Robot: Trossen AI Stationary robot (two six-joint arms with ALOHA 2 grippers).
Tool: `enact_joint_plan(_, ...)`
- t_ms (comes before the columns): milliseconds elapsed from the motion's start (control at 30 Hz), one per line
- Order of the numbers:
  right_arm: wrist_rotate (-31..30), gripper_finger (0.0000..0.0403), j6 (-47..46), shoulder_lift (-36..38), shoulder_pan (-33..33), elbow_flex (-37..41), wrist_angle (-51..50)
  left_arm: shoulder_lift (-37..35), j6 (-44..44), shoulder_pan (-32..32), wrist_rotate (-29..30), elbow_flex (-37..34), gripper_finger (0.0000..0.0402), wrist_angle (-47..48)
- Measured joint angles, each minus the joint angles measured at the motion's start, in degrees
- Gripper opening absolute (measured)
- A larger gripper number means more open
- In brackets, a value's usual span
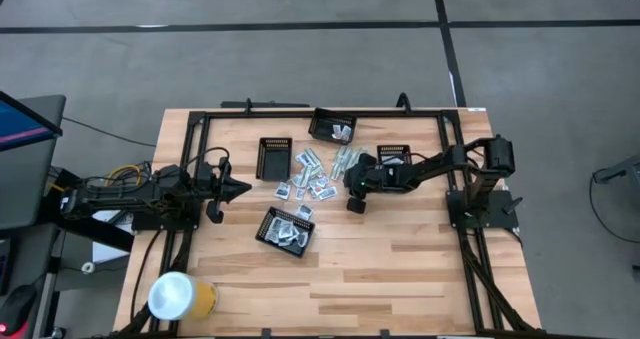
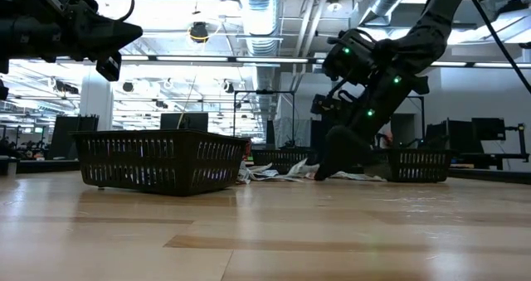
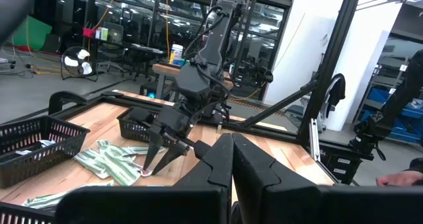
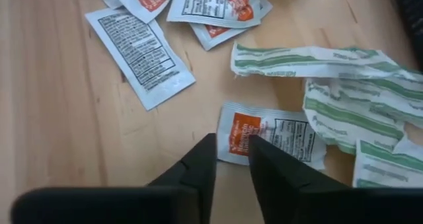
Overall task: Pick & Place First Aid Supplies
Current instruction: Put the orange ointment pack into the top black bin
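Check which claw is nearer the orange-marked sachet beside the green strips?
Right. The right claw hangs just over the edge of the orange-marked sachet, fingers slightly apart, not gripping it. The left claw is shut and waits well off at the table's left side.

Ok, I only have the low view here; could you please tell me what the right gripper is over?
Observer: The right gripper points down at a white sachet with an orange-red mark, which lies flat on the table.
Operator: Is it gripped?
Observer: Not visibly; the jaws stand slightly apart at the sachet's edge.
Operator: And the left arm?
Observer: The left gripper is shut, above the table's left side.
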State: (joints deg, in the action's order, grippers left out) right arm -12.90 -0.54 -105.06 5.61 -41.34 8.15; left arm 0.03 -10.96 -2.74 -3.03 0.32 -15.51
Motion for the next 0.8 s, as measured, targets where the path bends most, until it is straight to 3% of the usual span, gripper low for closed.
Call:
enact_joint_plan(267, 0.81, 0.0006, 0.00, -0.04, -0.12, 0.04, -0.38, 0.01, 0.00, 0.00, 0.00, 0.00, 0.0008, -0.02)
enact_joint_plan(500, 0.87, 0.0003, -0.94, 3.98, -0.33, 0.17, -1.27, 0.01, 0.00, 0.00, -0.02, 0.00, 0.0008, -0.02)
enact_joint_plan(800, 1.40, 0.0001, 3.26, 18.43, -0.35, -2.31, -3.96, -0.01, -0.01, 0.00, 0.01, 0.00, 0.0008, -0.05)
